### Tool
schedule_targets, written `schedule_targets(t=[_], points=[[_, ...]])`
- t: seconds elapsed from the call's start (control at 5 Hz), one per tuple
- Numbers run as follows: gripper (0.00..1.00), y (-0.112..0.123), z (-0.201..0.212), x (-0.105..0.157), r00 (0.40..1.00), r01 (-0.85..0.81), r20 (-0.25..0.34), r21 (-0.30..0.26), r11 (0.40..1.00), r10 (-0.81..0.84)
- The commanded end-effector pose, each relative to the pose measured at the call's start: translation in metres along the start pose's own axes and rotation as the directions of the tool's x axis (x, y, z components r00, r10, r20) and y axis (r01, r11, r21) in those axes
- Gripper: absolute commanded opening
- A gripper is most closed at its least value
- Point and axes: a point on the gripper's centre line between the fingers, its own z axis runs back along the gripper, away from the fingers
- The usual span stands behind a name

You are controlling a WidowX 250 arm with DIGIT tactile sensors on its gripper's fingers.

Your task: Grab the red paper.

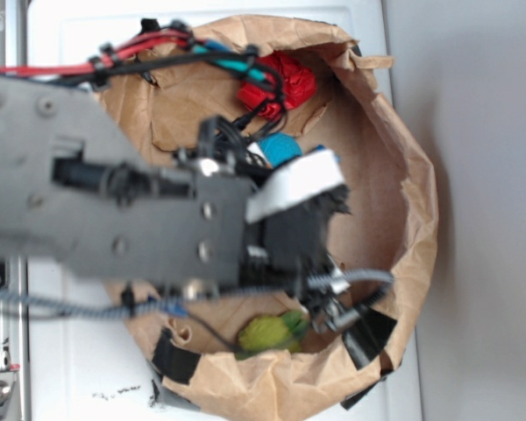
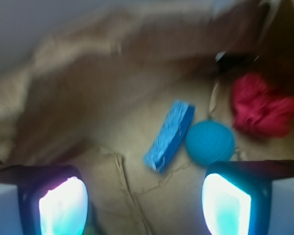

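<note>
Overhead, the arm [image 1: 114, 219] reaches in from the left across a wide brown paper bag [image 1: 412, 219] lying opened out on the white bench [image 1: 61, 368]. The end effector [image 1: 307, 237] hangs over the middle of the bag, its jaws spread wide with nothing between them; the wrist view confirms it, two glowing fingertips [image 2: 62, 205] at the bottom corners and bare brown paper in the gap.

The red paper [image 1: 285, 83] sits at the far inner edge of the bag, up against its crumpled wall and partly crossed by the arm's cable bundle [image 1: 158, 48]. It is a lumpy, roundish wad; from the wrist camera [image 2: 259, 105] it looks slightly wider than tall, but the blur leaves no clear long axis or pointing direction to call.

Just beside it lies the blue ball [image 2: 209, 142], near but apart from the wad. Touching the ball's other side is a blue sponge block [image 2: 170, 134], its length running diagonally. A green soft object [image 1: 272, 333] lies at the opposite rim, well apart.
</note>
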Motion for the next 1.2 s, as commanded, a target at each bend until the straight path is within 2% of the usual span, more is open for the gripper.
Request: schedule_targets(t=[0.0, 0.2, 0.4, 0.6, 0.8, 1.0], points=[[1.00, 0.048, -0.020, 0.006, 0.996, 0.067, 0.064, -0.009, 0.998, -0.067], [1.00, 0.047, -0.032, 0.013, 0.997, 0.049, 0.060, -0.004, 0.999, -0.048], [1.00, 0.035, -0.043, 0.020, 0.996, 0.004, 0.094, 0.012, 1.000, -0.005], [1.00, 0.018, -0.054, 0.039, 0.991, -0.068, 0.114, 0.031, 0.997, 0.065], [1.00, 0.014, -0.061, 0.051, 0.986, -0.108, 0.137, 0.049, 0.993, 0.100], [1.00, 0.019, -0.053, 0.054, 0.988, -0.094, 0.125, 0.043, 0.995, 0.088]])
